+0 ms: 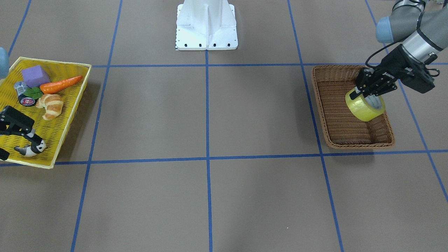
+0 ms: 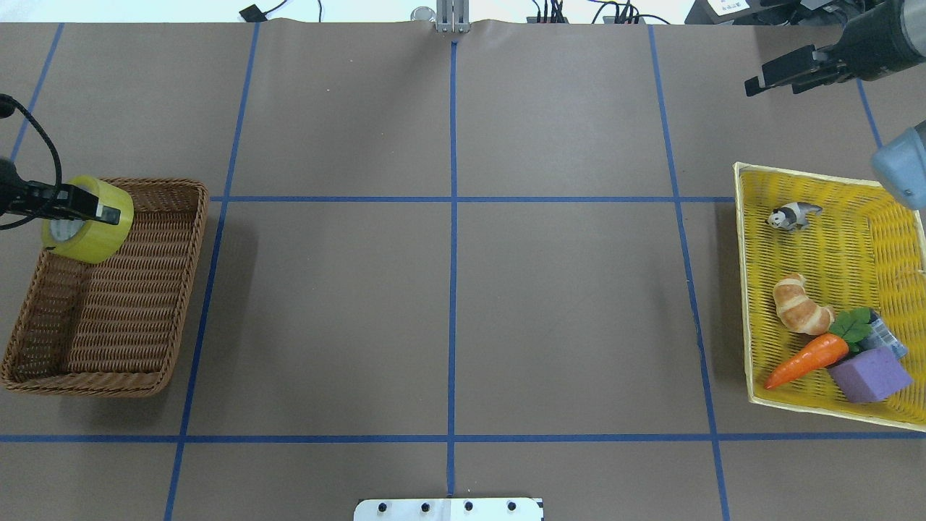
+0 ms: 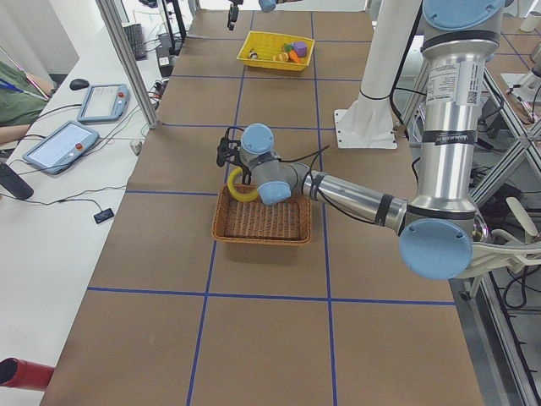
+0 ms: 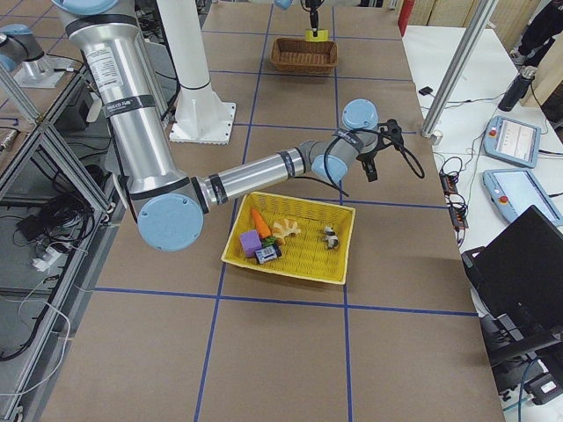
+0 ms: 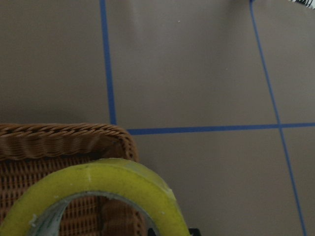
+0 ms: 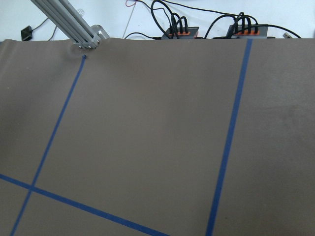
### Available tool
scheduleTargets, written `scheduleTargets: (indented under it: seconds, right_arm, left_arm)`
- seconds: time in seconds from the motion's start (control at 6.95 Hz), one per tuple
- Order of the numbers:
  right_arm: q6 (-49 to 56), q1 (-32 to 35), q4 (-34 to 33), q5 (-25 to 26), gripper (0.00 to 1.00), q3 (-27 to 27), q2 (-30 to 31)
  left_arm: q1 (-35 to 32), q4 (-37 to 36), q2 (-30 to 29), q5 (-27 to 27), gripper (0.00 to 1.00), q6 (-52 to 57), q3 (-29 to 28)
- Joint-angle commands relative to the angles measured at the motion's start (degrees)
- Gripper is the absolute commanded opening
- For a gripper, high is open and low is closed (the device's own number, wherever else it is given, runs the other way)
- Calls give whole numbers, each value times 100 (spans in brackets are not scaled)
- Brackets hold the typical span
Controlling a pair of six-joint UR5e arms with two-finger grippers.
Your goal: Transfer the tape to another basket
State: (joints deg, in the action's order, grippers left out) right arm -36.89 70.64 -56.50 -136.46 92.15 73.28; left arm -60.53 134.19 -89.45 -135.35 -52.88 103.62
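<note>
Tape (image 5: 106, 179) pinched by its rim in left gripper (image 1: 364, 92), held tilted over basket (image 1: 319, 101) end under that claw, right gripper (image 2: 754, 81) jaws apart and empty, yellow tray (image 2: 745, 289) near it

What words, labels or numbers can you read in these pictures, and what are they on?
No text can be read for certain.
White lettering on the left tool, which grips the tape: too small.
Red label on the small dark roll: blurred.
Black print on the left arm and the right arm: too small.
</note>
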Motion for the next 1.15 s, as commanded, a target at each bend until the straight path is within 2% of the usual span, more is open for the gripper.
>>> scheduleTargets:
  seconds: [0.0, 0.14, 0.43, 0.58, 0.72, 0.86, 1.01]
  right_arm:
    - [470, 133, -473, -143, 100, 4, 99]
    - [646, 169, -615, -144, 100, 4, 125]
    - [648, 169, -634, -179, 100, -4, 134]
    - [657, 204, -695, -275, 100, 4, 134]
    - [666, 213, -705, -293, 100, 4, 152]
    - [666, 222, -705, -302, 100, -13, 161]
    - [666, 230, -809, -302, 100, -39, 161]
  left_arm:
    - [565, -751, 33, 549, 0, 331, 0]
    - [995, -1172, -37, 1127, 0, 348, 9]
    - [1052, -1273, -38, 1142, 0, 524, 9]
    - [1052, -1290, -20, 1142, 3, 524, -8]
    - [1061, -1290, 6, 1186, 99, 541, -52]
    - [1052, -1255, 32, 1195, 98, 542, -35]
    - [1052, -1246, 32, 1508, 98, 724, 35]
